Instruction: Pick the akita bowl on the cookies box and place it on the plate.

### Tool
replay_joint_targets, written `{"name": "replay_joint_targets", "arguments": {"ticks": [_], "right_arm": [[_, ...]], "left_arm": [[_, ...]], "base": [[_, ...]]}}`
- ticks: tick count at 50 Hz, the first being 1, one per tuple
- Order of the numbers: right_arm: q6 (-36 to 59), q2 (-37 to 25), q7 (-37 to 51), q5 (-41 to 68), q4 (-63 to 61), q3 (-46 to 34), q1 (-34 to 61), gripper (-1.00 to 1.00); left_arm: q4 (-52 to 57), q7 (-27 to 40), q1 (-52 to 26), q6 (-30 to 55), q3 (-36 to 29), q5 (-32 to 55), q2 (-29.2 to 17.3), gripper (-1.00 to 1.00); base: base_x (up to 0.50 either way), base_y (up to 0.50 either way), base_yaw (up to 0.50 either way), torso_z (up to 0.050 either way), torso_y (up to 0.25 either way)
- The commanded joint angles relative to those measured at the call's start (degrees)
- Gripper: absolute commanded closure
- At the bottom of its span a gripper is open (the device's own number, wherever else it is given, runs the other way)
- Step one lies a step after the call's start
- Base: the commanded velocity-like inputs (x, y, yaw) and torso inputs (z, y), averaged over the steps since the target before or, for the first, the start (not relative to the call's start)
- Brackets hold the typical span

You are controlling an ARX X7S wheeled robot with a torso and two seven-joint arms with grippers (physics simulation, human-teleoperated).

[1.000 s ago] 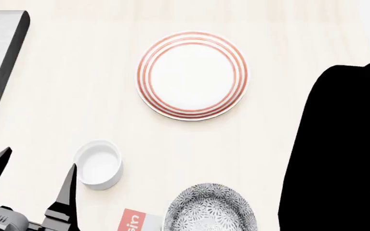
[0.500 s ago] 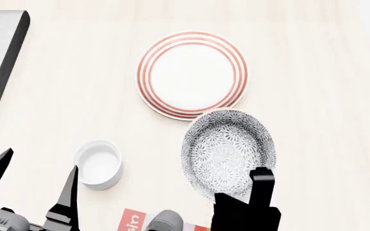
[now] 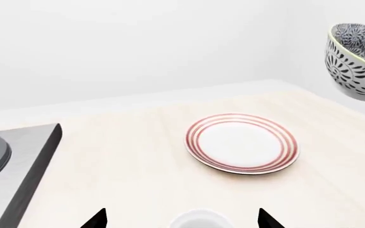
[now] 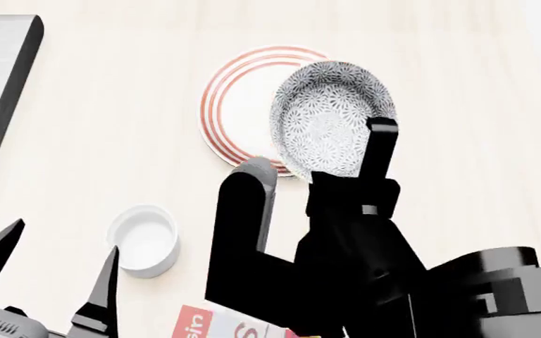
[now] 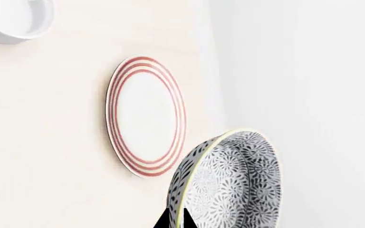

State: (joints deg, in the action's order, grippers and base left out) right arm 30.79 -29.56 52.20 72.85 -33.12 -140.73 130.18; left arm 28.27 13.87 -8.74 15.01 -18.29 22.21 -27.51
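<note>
Carrying over the table (image 4: 496, 84), my right gripper (image 4: 376, 130) pinches the bowl (image 4: 332, 116) by its rim, held above the plate (image 4: 228, 105), offset toward its right edge. I should centre first, then lower level. Left gripper (image 4: 50, 271) idles spread apart near the cup (image 4: 144, 239).

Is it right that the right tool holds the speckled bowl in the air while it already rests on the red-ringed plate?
Not quite. The right tool does hold the akita bowl, but the left wrist view shows it raised well clear of the plate, not resting on it.
</note>
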Motion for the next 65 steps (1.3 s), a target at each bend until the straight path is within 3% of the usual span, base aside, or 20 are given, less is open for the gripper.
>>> {"name": "replay_joint_targets", "arguments": {"ticks": [1,49,65], "right_arm": [[-0.8,2.7,-7.8,-7.5,12.1,5.0,-3.9,1.00],[-15.6,17.7,-24.6,-16.1,60.2,13.0,-24.3,1.00],[-21.1,24.5,-30.4,-19.1,79.1,14.2,-33.5,1.00]], "left_arm": [[0.3,-1.9,0.2,-0.4,1.0,-1.4,0.7,-1.00],[-0.2,-2.0,0.4,-2.1,-0.1,-2.6,0.1,-1.00],[-1.8,-3.7,1.5,-6.4,0.3,-2.1,0.0,-1.00]], "base": [[0.00,0.00,0.00,0.000,0.000],[0.00,0.00,0.00,0.000,0.000],[0.00,0.00,0.00,0.000,0.000]]}}
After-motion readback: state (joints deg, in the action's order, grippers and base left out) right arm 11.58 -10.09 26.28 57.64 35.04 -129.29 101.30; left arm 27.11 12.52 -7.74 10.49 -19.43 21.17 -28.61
